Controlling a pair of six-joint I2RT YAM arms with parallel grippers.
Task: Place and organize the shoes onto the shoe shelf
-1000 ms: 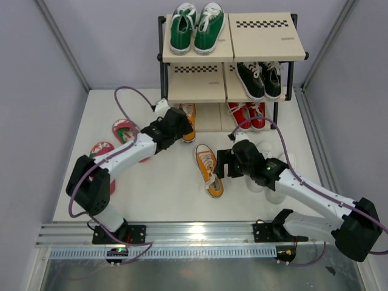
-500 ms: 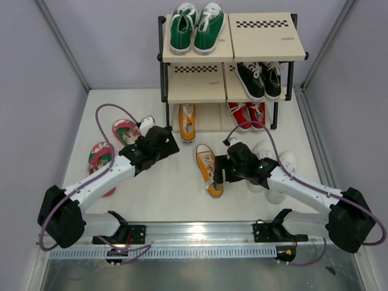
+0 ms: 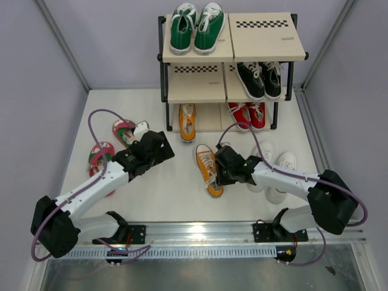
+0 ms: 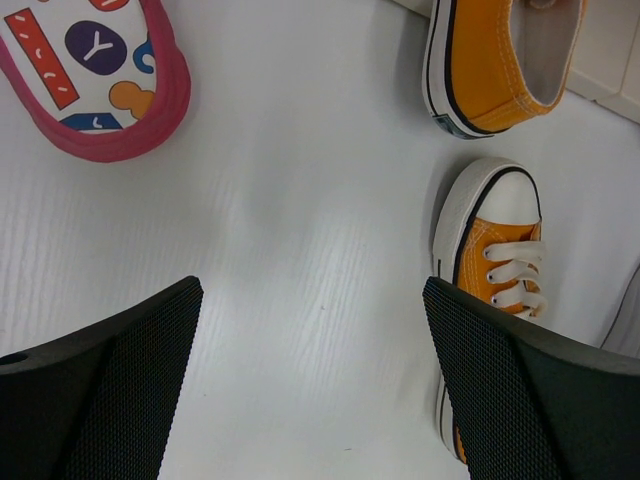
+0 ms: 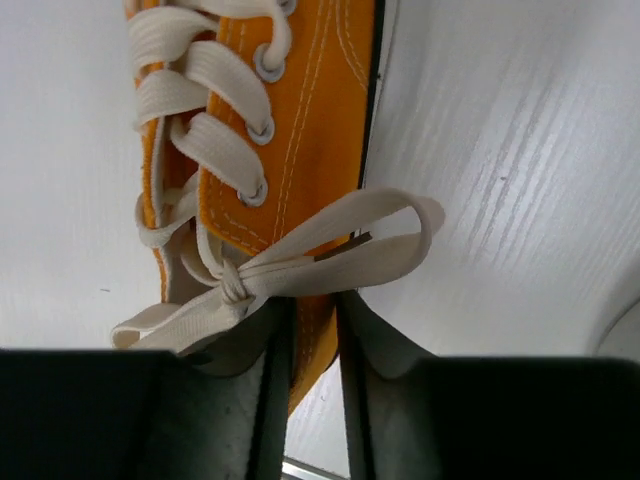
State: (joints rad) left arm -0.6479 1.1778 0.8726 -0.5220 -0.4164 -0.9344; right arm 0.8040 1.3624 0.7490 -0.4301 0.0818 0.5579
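The white table [image 3: 176, 194] carries everything. At its far edge stands the shoe shelf [image 3: 267, 42]. It has green sneakers [image 3: 195, 27] on the top left board, black sneakers [image 3: 259, 79] on the middle right board and red sneakers [image 3: 247, 114] at the bottom right. The bottom left compartment holds the first orange sneaker [image 3: 187, 121].

The white sneakers [image 3: 280, 167] lie on the table at the right, partly hidden by the right arm. The pink flip-flops [image 3: 124, 130] lie at the left, near the left arm. The second orange sneaker [image 3: 207, 165] lies on the table in front of the shelf, between the two arms.

The right gripper [image 5: 312, 330] is on this sneaker. Its jaws are almost closed and pinch the orange canvas wall just beside the lace bow. The left gripper [image 4: 310, 290] hangs over bare table between one flip-flop and the orange sneakers. Its jaws are wide apart and hold nothing.
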